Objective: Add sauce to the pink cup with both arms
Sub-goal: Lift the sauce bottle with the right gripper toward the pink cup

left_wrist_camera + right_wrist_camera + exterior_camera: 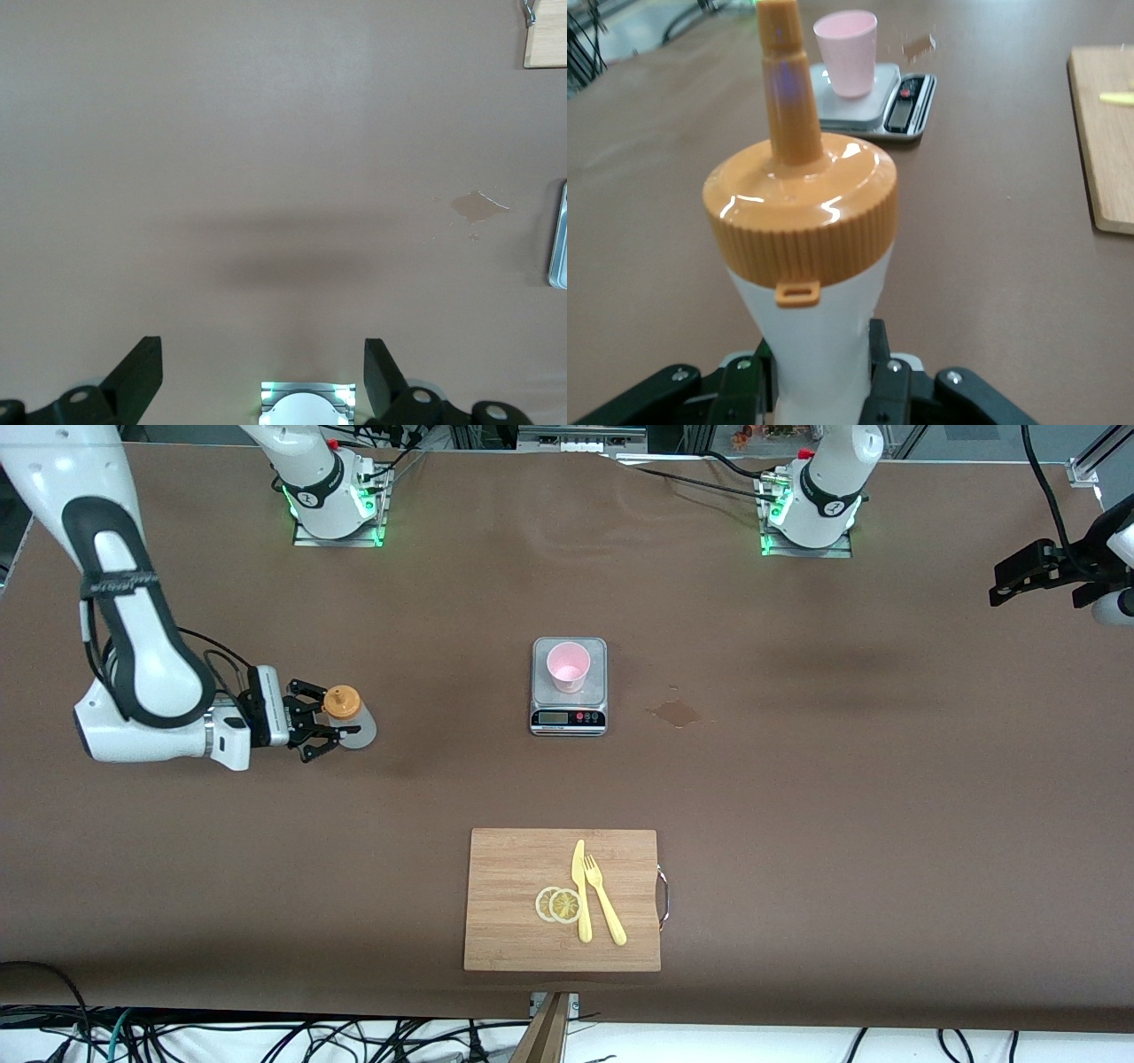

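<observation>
At rt arm's end of table, right gripper (321, 731) clenched on translucent whitish squeeze bottle w/ orange nozzle cap (345, 713), standing upright. We judge it light, soft-walled; grip body low, gently. Pale pink plastic cup (568, 666) sits on scale (569, 722). Left gripper (263, 376) waits, fingers spread; its wrist view shows this.

The squeeze bottle (811, 345) is translucent whitish with a ribbed orange nozzle cap (799, 212). The cup (568, 666) is pale pink, on a silver-grey scale (569, 685) with a black panel and red buttons. The table (797, 797) is plain brown, with a darker brown spill (676, 710). The cutting board (523, 903) is light wood-grain; knife (581, 890), fork (604, 900) and lemon slices (558, 904) are yellow. Both grippers are black: right gripper (330, 722), left gripper (263, 372).
</observation>
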Action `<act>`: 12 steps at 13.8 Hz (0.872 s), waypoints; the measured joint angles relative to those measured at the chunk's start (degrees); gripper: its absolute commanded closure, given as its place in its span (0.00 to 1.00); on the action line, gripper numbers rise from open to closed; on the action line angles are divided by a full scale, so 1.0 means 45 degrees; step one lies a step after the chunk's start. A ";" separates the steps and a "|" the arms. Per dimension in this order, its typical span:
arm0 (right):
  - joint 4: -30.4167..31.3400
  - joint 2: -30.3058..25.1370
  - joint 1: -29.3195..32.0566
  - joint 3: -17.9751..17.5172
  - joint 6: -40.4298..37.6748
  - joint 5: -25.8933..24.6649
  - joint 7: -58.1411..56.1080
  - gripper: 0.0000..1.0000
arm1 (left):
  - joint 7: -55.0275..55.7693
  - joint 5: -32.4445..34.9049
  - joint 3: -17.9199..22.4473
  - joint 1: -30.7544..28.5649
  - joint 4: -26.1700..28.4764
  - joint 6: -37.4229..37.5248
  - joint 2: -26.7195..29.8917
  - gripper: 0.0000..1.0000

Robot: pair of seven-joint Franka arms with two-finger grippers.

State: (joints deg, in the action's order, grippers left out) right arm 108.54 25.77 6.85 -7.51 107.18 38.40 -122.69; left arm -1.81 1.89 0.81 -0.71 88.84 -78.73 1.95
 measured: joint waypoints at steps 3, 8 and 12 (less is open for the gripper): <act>-0.0004 -0.0903 -0.0972 -0.0008 0.0450 -0.1609 0.2885 0.86 | 0.0000 0.0000 0.0024 -0.0156 0.0000 0.0001 0.0000 0.00; -0.0129 -0.1783 -0.3162 -0.0051 0.0873 -0.3942 0.7115 0.86 | 0.0000 0.0000 0.0116 -0.0242 -0.0001 0.0000 0.0000 0.00; -0.0528 -0.2036 -0.5233 -0.0101 0.0895 -0.6416 1.1127 0.86 | 0.0000 -0.0209 0.0117 -0.0358 -0.0006 0.0000 0.0000 0.00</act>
State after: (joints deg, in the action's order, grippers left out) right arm 106.17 16.61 -16.69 -7.97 111.21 9.53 -72.62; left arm -1.81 0.95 1.34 -2.32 88.81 -78.73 1.95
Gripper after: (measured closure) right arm 0.599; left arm 0.000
